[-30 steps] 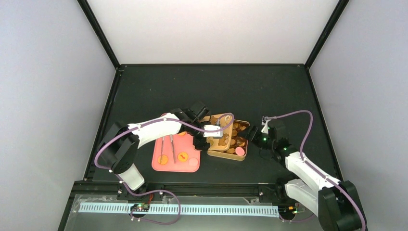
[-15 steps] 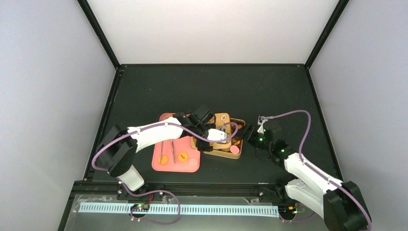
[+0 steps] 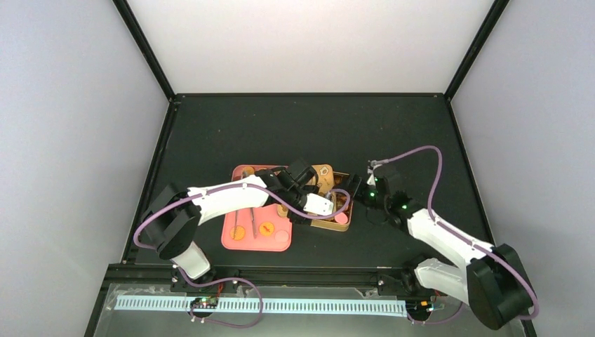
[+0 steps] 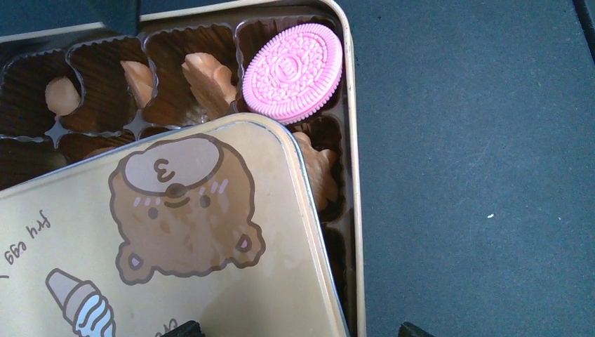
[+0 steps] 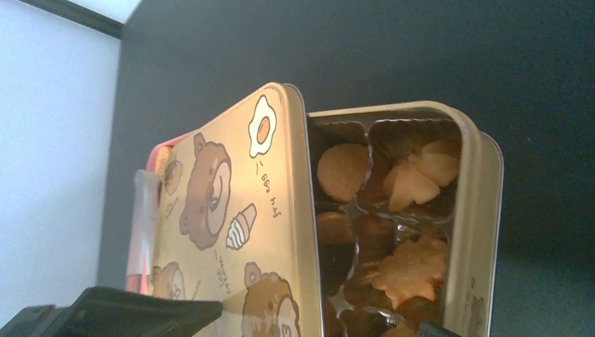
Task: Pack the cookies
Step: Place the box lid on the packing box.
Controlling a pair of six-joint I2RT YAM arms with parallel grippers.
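A gold tin [image 3: 349, 223] holds orange cookies [image 5: 412, 270] in the cups of a brown plastic tray, and one pink cookie [image 4: 291, 72] lies in a corner cup. Its bear-printed lid [image 4: 175, 232] lies askew over most of the tin, also seen as lid [image 5: 231, 203] covering the left part. My left gripper [image 4: 300, 330] hovers open, one tip above the lid, the other above the table beside the tin rim [image 4: 353, 210]. My right gripper [image 5: 326, 319] is open too, one finger over the lid, the other over the tin's open part. At least three more orange cookies [image 3: 266, 228] rest on the pink tray [image 3: 281, 243].
Metal tongs [image 3: 250, 221] lie on the pink tray, left of the tin. Both arms crowd over the tin, the left gripper [image 3: 303, 200] from the left and the right gripper [image 3: 354, 188] from the right. Dark tabletop surrounds them; black frame rails edge it.
The lid has slid over more of the tin, and the tin sits a little further left. The left wrist shifted right and nearer. The right arm reached left towards the tin.
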